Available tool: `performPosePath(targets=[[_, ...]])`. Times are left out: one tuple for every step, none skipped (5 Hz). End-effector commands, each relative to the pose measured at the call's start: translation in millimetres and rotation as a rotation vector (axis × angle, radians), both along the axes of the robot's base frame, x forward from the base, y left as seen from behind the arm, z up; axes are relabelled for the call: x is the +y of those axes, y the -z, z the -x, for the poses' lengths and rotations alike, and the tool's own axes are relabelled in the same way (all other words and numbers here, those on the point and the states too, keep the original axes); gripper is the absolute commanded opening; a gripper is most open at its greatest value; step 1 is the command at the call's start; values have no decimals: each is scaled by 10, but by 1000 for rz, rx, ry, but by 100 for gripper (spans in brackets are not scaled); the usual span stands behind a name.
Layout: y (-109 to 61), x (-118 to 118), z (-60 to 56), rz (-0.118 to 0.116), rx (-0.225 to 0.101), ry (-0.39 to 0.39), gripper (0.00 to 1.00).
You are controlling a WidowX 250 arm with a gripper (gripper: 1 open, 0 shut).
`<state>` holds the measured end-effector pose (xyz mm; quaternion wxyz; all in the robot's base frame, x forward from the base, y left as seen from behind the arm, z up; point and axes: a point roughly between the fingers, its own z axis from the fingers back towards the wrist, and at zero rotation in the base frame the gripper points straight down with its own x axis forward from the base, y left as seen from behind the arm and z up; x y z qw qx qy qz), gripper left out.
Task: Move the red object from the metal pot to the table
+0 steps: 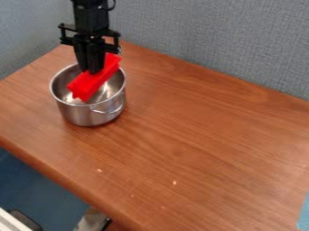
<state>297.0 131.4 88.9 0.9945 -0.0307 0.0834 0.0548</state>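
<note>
Red object (pixel 92 79): we see it tilted, its upper end up at the pot's far rim and its lower end down over the bowl, mostly above the rim line.
Gripper (pixel 92 67): we have it pointing straight down over the far side of the pot, fingers pinched tight on the block's upper part. That is a grip, we judge.
Metal pot (pixel 88 97): it sits near the table's far left corner, shiny and upright; whether the block's low tip touches the pot's inside we cannot tell.
Key relation: the block hangs directly under the gripper, and its long axis slopes from the pot's far-right rim down toward the pot's near-left side.
Table (pixel 205 135): bare wood spreads wide to the right of the pot and nearer than it.
Stage: we read this as the lift out of the pot, not yet finished.
Next move: we think it needs more height so the trailing end clears the pot's rim before any sideways travel.
Risk: a tilted block could snag that rim or twist in the grip.
</note>
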Motion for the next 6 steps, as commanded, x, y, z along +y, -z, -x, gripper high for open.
performPosePath(targets=[[-298, -3, -37, -45, -82, 12, 0], [-297, -5, -31, -49, -79, 15, 0], [-298, -7, -25, -52, -75, 18, 0], [-301, -10, -19, -55, -72, 21, 0], [-305, -13, -12, -57, -69, 24, 0], [-305, -15, -6, -60, -66, 26, 0]])
